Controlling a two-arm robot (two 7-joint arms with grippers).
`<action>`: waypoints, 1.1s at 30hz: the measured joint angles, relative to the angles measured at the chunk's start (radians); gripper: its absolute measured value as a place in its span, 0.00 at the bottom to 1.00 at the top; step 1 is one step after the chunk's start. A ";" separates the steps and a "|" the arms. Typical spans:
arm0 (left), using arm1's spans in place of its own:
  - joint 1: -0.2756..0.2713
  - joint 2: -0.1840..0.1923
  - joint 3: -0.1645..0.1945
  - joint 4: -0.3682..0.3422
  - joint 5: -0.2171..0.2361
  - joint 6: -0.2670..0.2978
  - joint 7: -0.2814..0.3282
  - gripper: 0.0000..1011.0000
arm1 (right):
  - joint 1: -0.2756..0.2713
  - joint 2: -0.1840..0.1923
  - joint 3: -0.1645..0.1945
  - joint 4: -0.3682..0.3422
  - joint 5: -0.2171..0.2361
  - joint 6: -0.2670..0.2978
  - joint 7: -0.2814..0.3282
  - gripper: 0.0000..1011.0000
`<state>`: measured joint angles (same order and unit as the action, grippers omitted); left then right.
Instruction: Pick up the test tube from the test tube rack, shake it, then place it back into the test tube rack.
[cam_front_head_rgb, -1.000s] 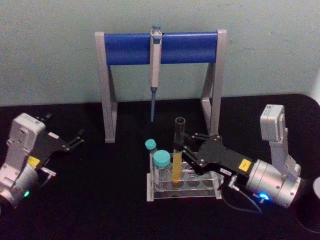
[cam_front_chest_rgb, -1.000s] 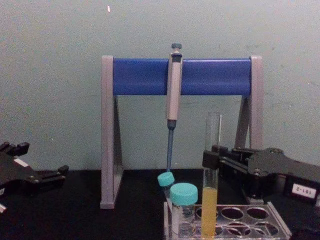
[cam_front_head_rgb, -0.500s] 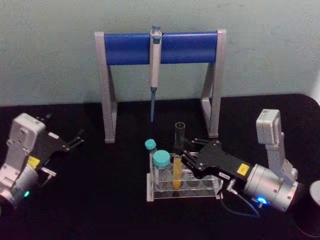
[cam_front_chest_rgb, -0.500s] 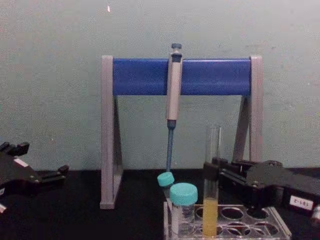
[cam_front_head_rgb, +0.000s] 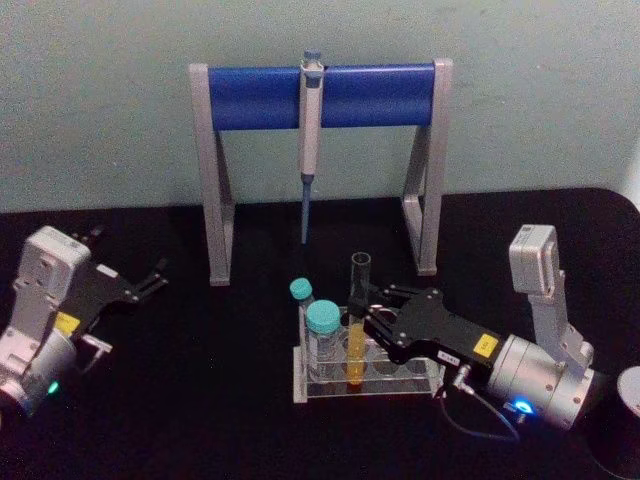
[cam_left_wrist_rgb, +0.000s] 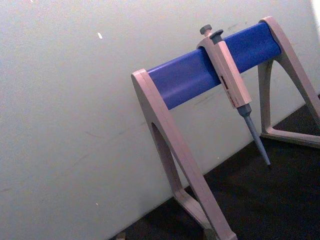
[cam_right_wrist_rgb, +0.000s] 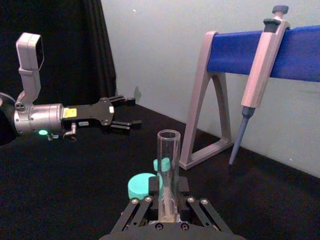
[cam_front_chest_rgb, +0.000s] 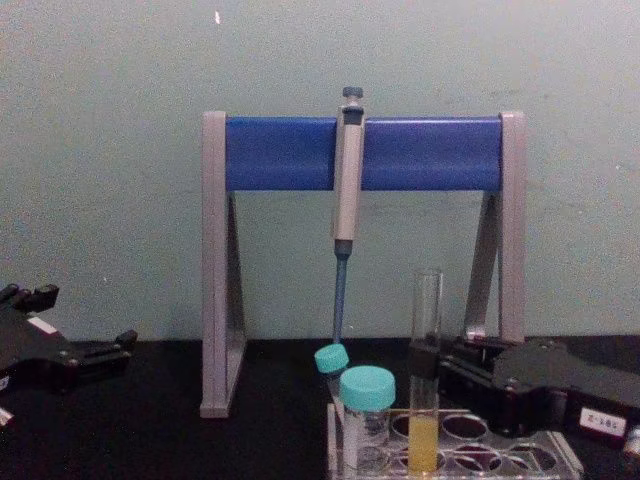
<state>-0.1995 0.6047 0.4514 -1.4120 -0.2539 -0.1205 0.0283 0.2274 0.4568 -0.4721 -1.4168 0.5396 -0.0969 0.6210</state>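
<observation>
right tool (cam_front_head_rgb: 366, 316) around test tube (cam_front_head_rgb: 360, 276)

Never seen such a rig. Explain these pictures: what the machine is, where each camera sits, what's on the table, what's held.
A two-armed robot. Pictures come from its head, its chest and each wrist. On the black table stand a clear test tube rack with two teal-capped vials and, behind, a stand with a hanging pipette. The right gripper is closed on the test tube, whose yellow-filled bottom sits in the rack. The left gripper is parked open, empty, at the left.
</observation>
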 joint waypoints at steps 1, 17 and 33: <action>0.000 0.000 0.000 0.000 0.000 0.000 0.000 0.99 | 0.000 0.000 0.000 0.000 0.000 0.001 0.000 0.22; 0.000 0.000 0.000 0.000 0.000 0.000 0.000 0.99 | 0.001 -0.001 -0.002 0.004 -0.001 0.008 -0.008 0.22; 0.000 0.000 0.000 0.000 0.000 0.000 0.000 0.99 | 0.001 -0.001 -0.001 0.004 -0.003 0.010 -0.006 0.55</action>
<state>-0.1996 0.6047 0.4514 -1.4120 -0.2539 -0.1205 0.0283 0.2280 0.4557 -0.4735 -1.4124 0.5370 -0.0868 0.6146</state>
